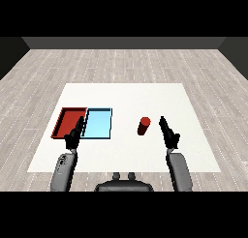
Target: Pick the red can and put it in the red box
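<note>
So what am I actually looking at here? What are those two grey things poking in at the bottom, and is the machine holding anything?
You are seeing through the robot's own eyes: the camera sits in its head and looks down and forward over a white table. The two grey things are its forearms, and each ends in a black robot hand. The left robot hand hovers at the near edge of two shallow trays that lie side by side: a red tray and a light blue tray. The right robot hand is beside a small red can, which stands upright on the table to the right of the trays. Nothing is held yet: both hands have straight fingers, and the can stands apart from the right hand. The job is to put that can in the red tray.
</note>
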